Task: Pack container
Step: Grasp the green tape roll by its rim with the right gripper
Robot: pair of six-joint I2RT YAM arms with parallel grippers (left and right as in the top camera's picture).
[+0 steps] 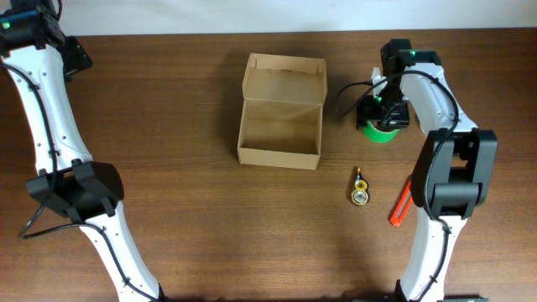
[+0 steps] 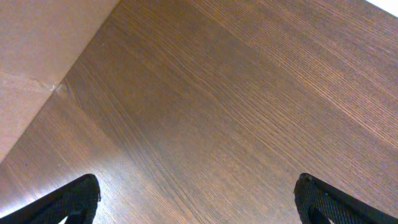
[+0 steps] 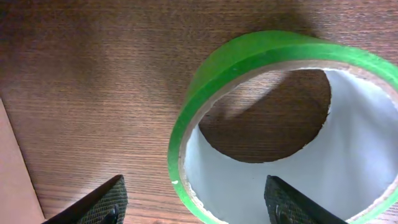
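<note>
The container is an open tan cardboard box in the middle of the table, its flap lid standing up at the far side; its inside looks bare. To its right lies a green tape roll flat on the wood. My right gripper hangs over it. In the right wrist view the right gripper is open, one finger outside the roll and the other inside its ring, apart from the wall. My left gripper stands wide open over bare wood at the far left corner.
A small gold and black object lies right of the box, nearer the front. A red-orange tool lies beside the right arm's base. A pale tan surface borders the wood in the left wrist view.
</note>
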